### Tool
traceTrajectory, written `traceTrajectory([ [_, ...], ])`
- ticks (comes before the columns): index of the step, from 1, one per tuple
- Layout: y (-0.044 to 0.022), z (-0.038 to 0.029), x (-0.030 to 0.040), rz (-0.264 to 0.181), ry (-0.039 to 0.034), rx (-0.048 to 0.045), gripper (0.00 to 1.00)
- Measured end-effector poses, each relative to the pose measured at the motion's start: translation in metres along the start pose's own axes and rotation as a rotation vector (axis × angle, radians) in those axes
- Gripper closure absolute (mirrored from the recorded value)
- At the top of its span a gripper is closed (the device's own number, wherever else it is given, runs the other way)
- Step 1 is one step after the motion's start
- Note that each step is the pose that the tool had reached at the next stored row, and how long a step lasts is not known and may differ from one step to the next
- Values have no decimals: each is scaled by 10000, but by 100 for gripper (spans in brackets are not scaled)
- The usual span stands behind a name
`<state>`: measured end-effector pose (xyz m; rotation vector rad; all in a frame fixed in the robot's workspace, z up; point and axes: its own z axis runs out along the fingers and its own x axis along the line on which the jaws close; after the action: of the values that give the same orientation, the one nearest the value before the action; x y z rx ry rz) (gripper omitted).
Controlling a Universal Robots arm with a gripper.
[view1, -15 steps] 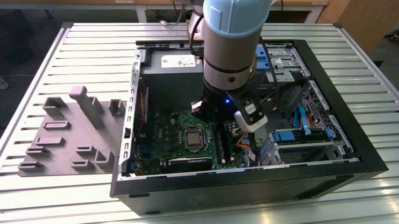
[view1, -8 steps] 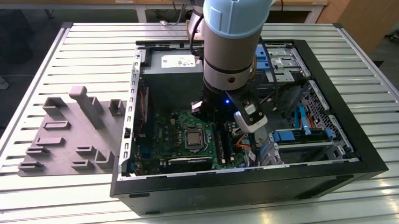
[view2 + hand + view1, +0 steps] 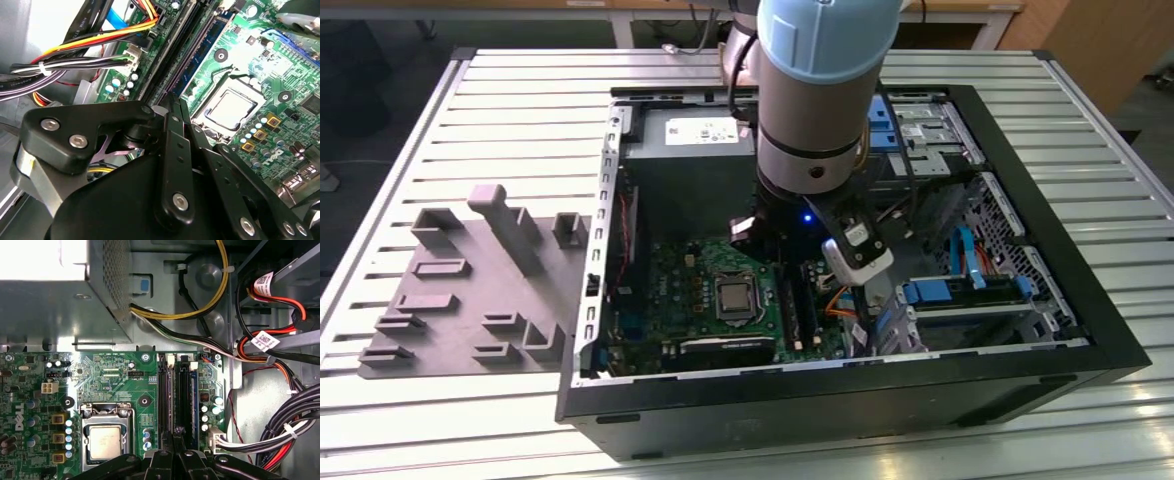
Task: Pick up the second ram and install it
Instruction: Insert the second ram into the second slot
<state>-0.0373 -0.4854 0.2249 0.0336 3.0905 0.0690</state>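
**Closed fingers poised over the memory slots**

We start with the ribbed metal table (image 3: 1067,110). It carries the black steel computer case (image 3: 854,410), which lies open on its side so the arm can come straight down into it.

The pale-blue, cylindrical robot arm (image 3: 821,90) descends at the centre of the exterior view. The grey blocky holder tray (image 3: 467,290) sits at left just beside the case, probably to keep parts within a short reach.

Inside is the glossy green motherboard (image 3: 100,375), flat on the case floor. Bundled cables (image 3: 295,425) are swept to the right of the first wrist view, which leaves the board unobstructed. The square metal processor (image 3: 104,440) sits at lower left.

Two long black memory slots (image 3: 166,390) run vertically at centre. The bluish strip in the neighbouring slot we judge to be the second ram (image 3: 186,390) (image 3: 200,52), standing edge-on, though we cannot cleanly separate board from slot.

The matte black gripper (image 3: 175,432) (image 3: 172,100) hangs directly over the slots. Its fingers are pinched together with no gap showing, and we see nothing between them.
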Motion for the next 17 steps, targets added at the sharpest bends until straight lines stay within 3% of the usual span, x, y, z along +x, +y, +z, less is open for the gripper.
traceTrajectory([
  [17, -1, 31, 1, 2, 0, -6, 89],
])
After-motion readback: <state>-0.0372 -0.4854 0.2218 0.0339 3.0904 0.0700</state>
